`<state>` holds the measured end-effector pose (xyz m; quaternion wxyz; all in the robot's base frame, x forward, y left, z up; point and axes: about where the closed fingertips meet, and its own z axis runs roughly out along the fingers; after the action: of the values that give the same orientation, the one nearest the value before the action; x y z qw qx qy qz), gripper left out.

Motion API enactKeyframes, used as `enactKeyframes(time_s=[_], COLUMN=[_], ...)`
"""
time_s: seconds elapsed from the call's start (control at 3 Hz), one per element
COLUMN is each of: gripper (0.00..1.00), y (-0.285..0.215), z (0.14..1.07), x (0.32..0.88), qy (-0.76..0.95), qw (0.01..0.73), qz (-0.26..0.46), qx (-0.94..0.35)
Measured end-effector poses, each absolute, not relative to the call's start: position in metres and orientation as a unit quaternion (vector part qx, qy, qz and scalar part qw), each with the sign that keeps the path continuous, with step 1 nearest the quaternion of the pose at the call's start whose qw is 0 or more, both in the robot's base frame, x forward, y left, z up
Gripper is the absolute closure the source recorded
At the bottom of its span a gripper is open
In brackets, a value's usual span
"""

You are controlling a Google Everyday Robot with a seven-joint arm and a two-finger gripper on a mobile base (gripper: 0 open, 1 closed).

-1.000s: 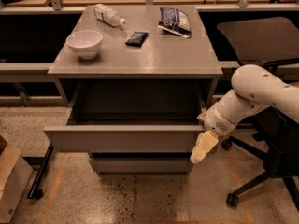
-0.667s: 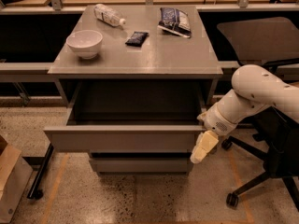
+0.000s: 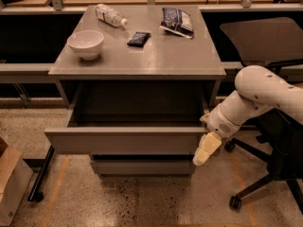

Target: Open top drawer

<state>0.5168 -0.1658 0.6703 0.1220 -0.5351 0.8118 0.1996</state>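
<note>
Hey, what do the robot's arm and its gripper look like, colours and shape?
The arm is glossy white, built of thick rounded segments with bulbous joints; no cables or markings show. It narrows to a white wrist, then the gripper, a slim cream-yellow piece, duller than the arm, beside the right end of the top drawer front.
</note>
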Motion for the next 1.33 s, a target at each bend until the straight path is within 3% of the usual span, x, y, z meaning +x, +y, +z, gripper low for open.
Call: enactKeyframes(time_s=[1.33], gripper=[0.00], y=[-0.1657], z=[0.6706], x=[0.5167], qy=[0.812], qw=[0.122], qz=[0.200], qx=[-0.535])
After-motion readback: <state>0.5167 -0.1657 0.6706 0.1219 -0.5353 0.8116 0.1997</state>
